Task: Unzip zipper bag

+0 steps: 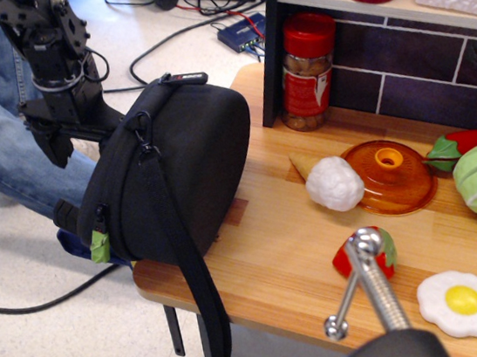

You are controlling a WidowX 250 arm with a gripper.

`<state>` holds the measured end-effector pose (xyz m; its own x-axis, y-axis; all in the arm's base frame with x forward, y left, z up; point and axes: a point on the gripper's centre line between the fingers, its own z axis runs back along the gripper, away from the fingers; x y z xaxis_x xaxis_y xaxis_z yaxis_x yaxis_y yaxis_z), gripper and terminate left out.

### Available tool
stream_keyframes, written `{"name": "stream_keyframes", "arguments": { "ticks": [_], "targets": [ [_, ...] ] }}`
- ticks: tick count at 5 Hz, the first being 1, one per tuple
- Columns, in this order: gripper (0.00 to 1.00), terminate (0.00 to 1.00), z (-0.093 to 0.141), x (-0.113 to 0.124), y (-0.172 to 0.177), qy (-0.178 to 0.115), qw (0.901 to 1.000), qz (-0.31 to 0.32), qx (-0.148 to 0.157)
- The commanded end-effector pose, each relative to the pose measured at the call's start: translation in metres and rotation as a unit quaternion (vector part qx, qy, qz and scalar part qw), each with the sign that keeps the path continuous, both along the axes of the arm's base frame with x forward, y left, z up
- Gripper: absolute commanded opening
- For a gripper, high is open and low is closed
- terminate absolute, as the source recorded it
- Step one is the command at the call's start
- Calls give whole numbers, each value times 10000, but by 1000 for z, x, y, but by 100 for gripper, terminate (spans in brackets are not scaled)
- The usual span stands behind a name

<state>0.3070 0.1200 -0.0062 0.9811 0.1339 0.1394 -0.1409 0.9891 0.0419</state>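
One zipper bag (189,172) stands at the left of the wooden counter (276,261), and the gripper (68,122) behind it, jaws hidden so I cannot tell, should pull steadily along the zipper

A single view is given, taken from above and close by, angled down across the tabletop (275,253); floor is seen at upper left, a shelf (391,4) at upper right.
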Motion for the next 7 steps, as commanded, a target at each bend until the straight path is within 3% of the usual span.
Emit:
{"name": "stream_keyframes", "arguments": {
  "ticks": [1, 2, 3, 4, 5, 6, 7],
  "targets": [
    [100, 0, 57, -36, -15, -586, 9884, -1396, -117],
    [100, 0, 77, -69, -16, -641, 9823, -1735, -309],
    [100, 0, 81, -97, -26, -395, 9785, -1966, -483],
    [100, 0, 74, -126, -45, -215, 9829, -1770, -455],
    [100, 0, 64, -141, -60, 320, 9857, -1587, -477],
    [100, 0, 54, -152, -77, 250, 9847, -1675, -423],
    [100, 0, 52, -143, -87, 46, 9875, -1525, -392]
  ]
}}
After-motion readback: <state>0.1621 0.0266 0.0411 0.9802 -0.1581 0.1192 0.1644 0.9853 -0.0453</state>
